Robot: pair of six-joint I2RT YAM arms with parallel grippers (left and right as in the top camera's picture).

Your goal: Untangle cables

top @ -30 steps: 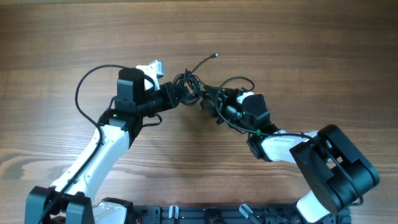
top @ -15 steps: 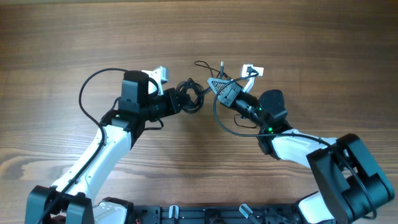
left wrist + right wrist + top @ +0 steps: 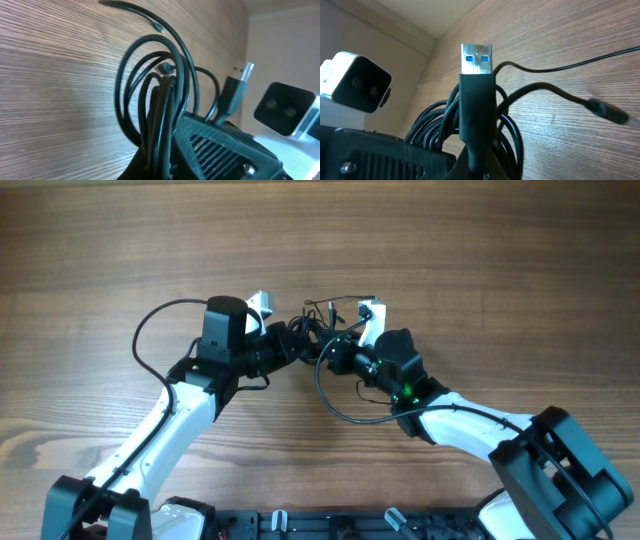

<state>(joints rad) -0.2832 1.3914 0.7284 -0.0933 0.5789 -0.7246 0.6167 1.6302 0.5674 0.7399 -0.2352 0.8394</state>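
The cables [image 3: 314,328] are a small black clump held above the wooden table between both grippers. My left gripper [image 3: 297,340] is shut on a bundle of looping black strands [image 3: 155,95], which pass through its jaws [image 3: 160,167]. My right gripper [image 3: 336,352] is shut on the black body of a USB plug [image 3: 476,60] that stands upright with its metal end up. The same plug shows in the left wrist view [image 3: 239,80]. The coil [image 3: 445,125] sits right behind the plug. A thin strand with a tiny plug end [image 3: 607,112] trails to the right over the table.
The two gripper bodies nearly touch at the table's middle. Each wrist view shows the other arm's white camera [image 3: 355,82] [image 3: 285,107]. Thicker arm cables loop beside the left arm [image 3: 150,330] and under the right gripper [image 3: 340,405]. Bare wood table [image 3: 480,260] all round.
My right gripper has swung left and closed in on the left gripper. The left gripper has shifted slightly right. The left keeps its hold; the right has just shut on the plug.
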